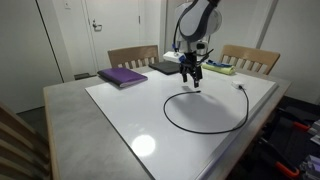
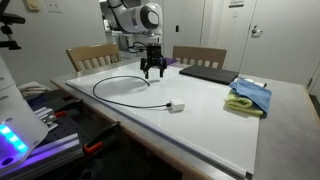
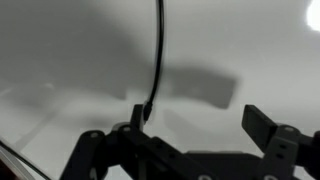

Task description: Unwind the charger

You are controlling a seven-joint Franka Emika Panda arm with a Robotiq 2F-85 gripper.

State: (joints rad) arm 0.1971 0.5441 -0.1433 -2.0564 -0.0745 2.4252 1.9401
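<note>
The charger is a thin black cable (image 1: pixel 166 110) lying in a wide open loop on the white table top (image 1: pixel 130 110). Its small white plug block (image 1: pixel 240 86) lies at one end, also seen in an exterior view (image 2: pixel 176 105). The cable's other end lies on the table beneath my gripper (image 1: pixel 193 78), which hovers just above the table at the far side of the loop in both exterior views (image 2: pixel 153 70). In the wrist view the gripper (image 3: pixel 200 122) is open. The cable's end (image 3: pixel 150 90) sits beside the left finger and is not clamped.
A purple book (image 1: pixel 122 76) and a flat dark laptop (image 1: pixel 165 67) lie at the far edge of the table. A blue and yellow cloth (image 2: pixel 248 95) lies near the laptop (image 2: pixel 207 73). Wooden chairs (image 1: pixel 132 56) stand behind the table.
</note>
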